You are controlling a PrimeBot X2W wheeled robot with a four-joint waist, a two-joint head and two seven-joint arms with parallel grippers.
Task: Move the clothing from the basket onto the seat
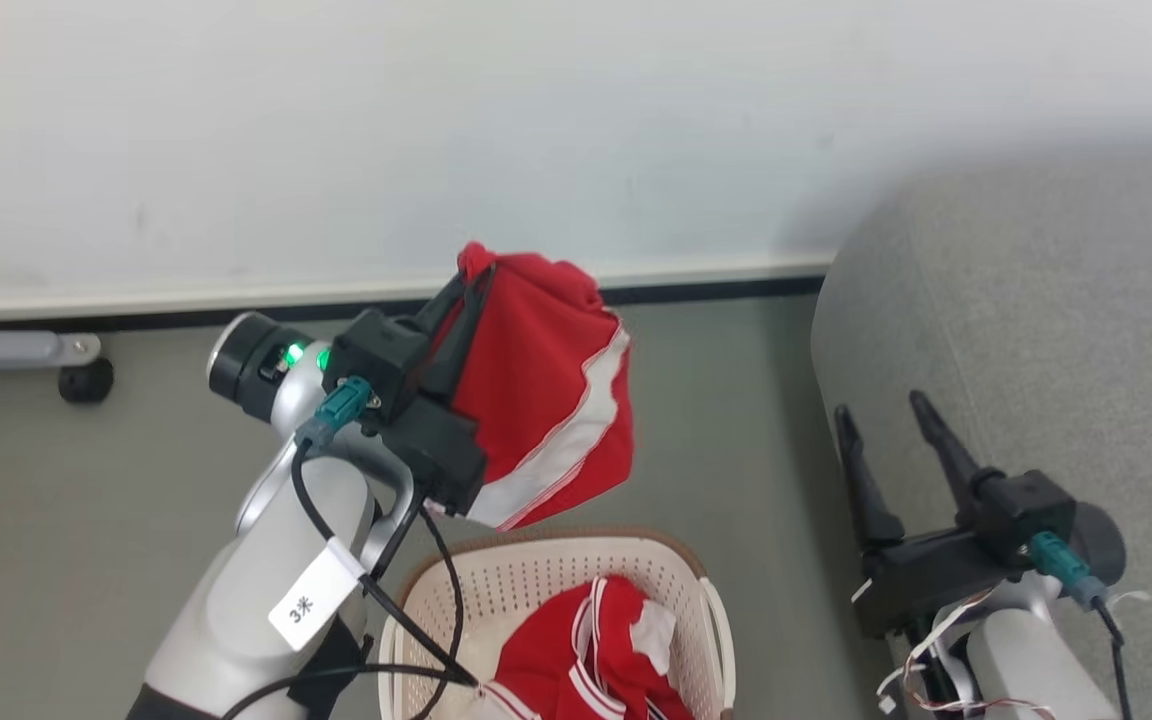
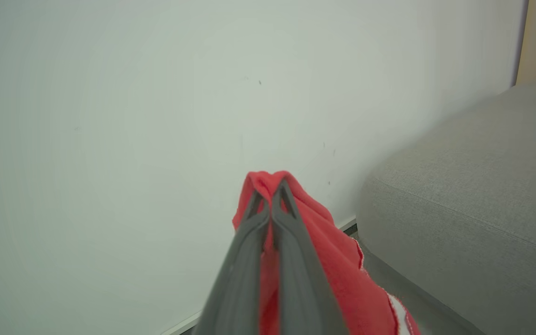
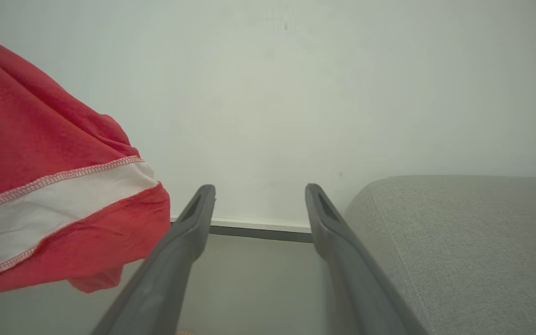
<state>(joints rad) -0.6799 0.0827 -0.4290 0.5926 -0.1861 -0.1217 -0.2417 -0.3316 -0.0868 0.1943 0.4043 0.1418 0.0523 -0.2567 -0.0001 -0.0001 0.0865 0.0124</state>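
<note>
A plain room furnished like a home living corner: a bare white wall (image 1: 576, 130) meets a smooth grey floor (image 1: 86, 500) at a white skirting board (image 1: 716, 270). A grey upholstered sofa (image 1: 1036, 330) stands against the wall, and a laundry basket (image 1: 526, 590) holding red clothing (image 1: 586, 650) sits on the floor. A wheeled metal foot (image 1: 26, 355) by the wall suggests a test space

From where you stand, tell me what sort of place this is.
Probably a home-style room, perhaps a mock-up for testing: a light grey fabric sofa beside a plain white wall with a skirting board, and a perforated laundry basket of red clothing on the grey floor.
</note>
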